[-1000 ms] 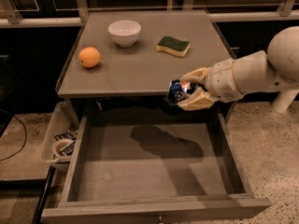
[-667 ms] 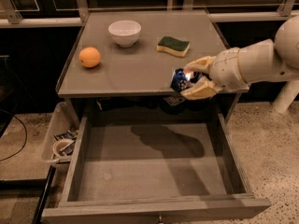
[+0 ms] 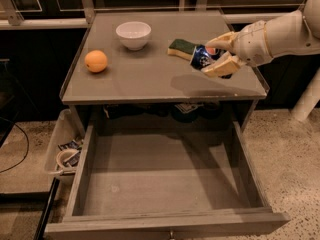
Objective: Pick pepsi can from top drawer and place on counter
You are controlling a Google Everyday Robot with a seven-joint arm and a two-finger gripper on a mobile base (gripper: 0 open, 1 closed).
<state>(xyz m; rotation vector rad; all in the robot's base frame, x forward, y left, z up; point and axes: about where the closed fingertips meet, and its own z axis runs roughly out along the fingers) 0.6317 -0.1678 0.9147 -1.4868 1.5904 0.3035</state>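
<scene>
Since a second ago I have carried the pepsi can up from the counter's near edge and in over its right part. Nearest the camera, the top drawer stands pulled out, its worn bottom bare. Beyond it, over the counter, my gripper hangs with jaws clamped on the can. The can is tilted, one end pointing left, and its shadow on the grey top says it is not yet set down. Just beyond it lies a green-and-yellow sponge; farther left sit an orange and a white bowl. To finish well (my judgement only), I should right the can and lower it onto the bare patch this side of the sponge, well in from the right edge. My jaws should part only once it stands.
</scene>
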